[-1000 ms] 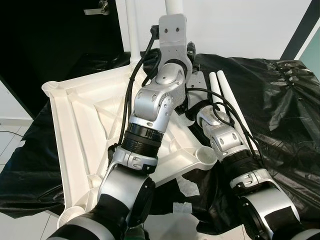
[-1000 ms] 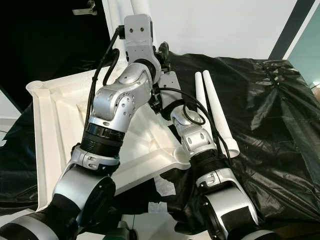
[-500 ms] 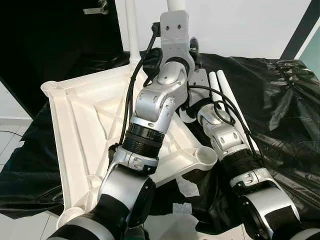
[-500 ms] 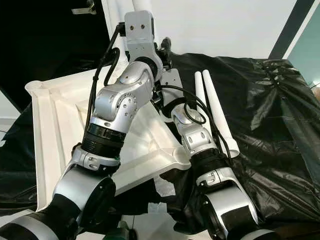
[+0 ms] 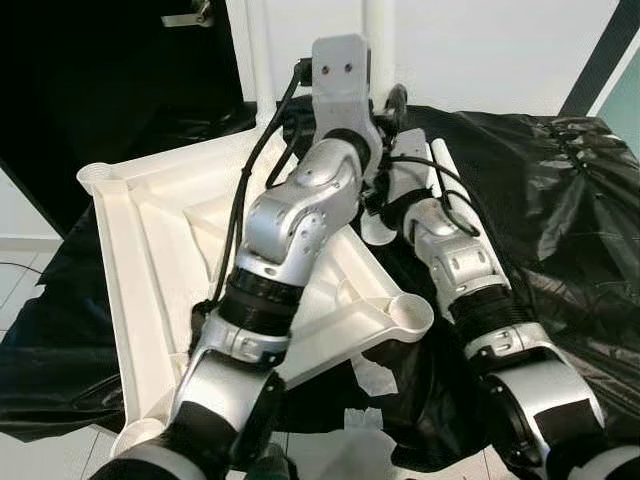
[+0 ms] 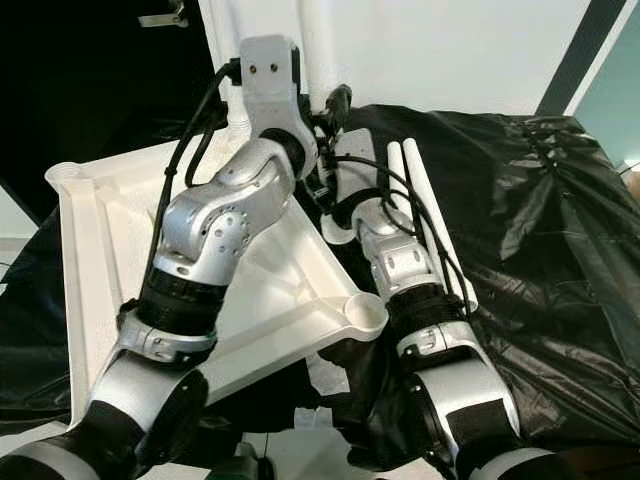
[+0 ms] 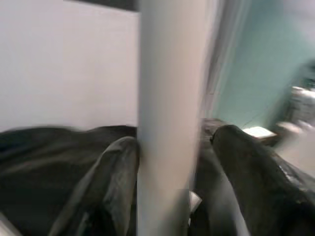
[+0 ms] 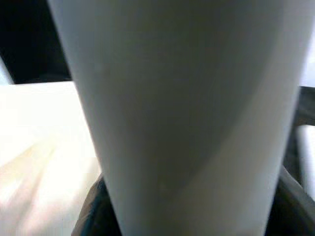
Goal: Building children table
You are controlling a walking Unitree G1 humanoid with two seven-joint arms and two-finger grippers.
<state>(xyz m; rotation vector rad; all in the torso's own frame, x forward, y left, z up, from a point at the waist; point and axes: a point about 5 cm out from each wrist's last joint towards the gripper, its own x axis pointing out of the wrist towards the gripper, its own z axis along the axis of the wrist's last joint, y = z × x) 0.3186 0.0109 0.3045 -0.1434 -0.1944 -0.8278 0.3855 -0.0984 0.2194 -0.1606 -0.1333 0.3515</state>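
The white table top [image 5: 150,260] lies upside down on a black sheet [image 5: 560,200]. One white leg [image 5: 258,50] stands upright in its far corner. A second white leg [image 5: 378,40] is held upright over the table top's far right edge. My left gripper [image 7: 170,142] is shut on it high up, one black finger [image 7: 110,182] on each side. My right gripper [image 5: 385,205] is lower down at the leg's thick end [image 5: 378,230]; in the right wrist view the leg [image 8: 187,108] stands very close between dark fingers. Two loose legs [image 6: 415,190] lie on the sheet to the right.
Open round sockets sit at the table top's near right corner [image 5: 405,312] and far left corner [image 5: 92,178]. A dark door with a handle [image 5: 190,15] is at the back left. Crumpled white scraps [image 5: 365,415] lie by the sheet's front edge.
Both arms have carried the held leg to the right and a little farther away. The left forearm leans more to the right, and the right arm has stretched forward.
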